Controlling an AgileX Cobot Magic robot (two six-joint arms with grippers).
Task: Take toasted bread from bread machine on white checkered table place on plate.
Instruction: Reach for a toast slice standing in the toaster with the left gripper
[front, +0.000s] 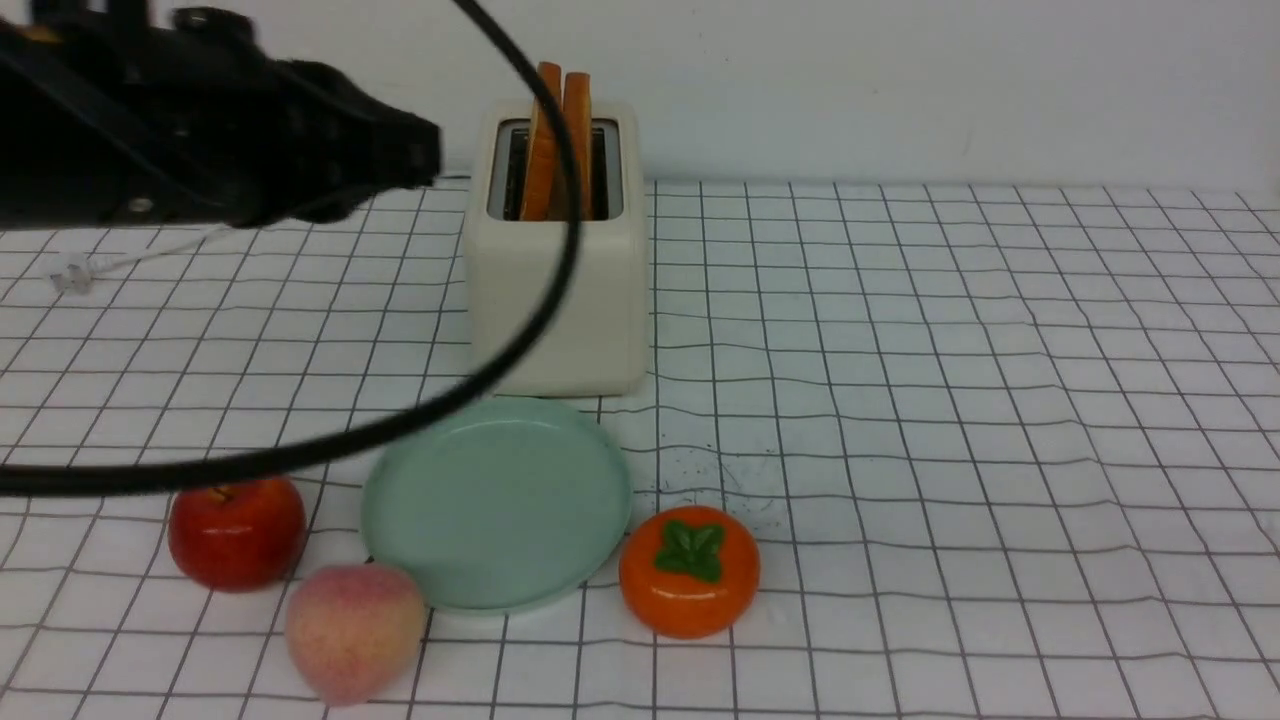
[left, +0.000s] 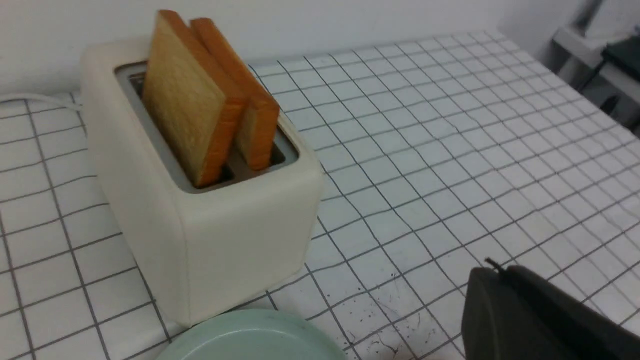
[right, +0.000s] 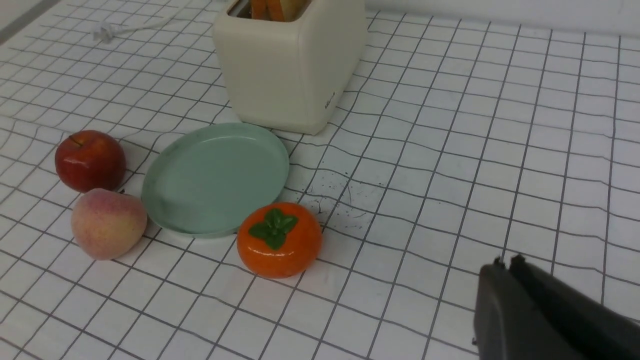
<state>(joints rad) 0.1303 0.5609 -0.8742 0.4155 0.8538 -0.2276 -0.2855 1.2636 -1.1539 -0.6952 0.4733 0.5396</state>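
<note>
Two slices of toasted bread (front: 546, 140) (left: 185, 107) stand upright in the slots of the cream bread machine (front: 555, 280) (left: 215, 235) (right: 290, 65). They lean towards each other, with orange crust edges showing. The mint-green plate (front: 497, 500) (right: 215, 175) lies empty on the white checkered table (front: 950, 400), just in front of the bread machine. My left gripper (left: 500, 270) is shut and empty, hovering over the cloth beside the bread machine and above the plate's edge (left: 255, 340). My right gripper (right: 507, 262) is shut on nothing, well clear of the plate.
A red apple (front: 236, 532) and a peach (front: 355, 630) lie left of the plate, and an orange persimmon (front: 688, 570) lies right of it. The left arm's black cable (front: 560, 270) crosses in front of the bread machine. A white power plug (front: 72, 272) lies far left.
</note>
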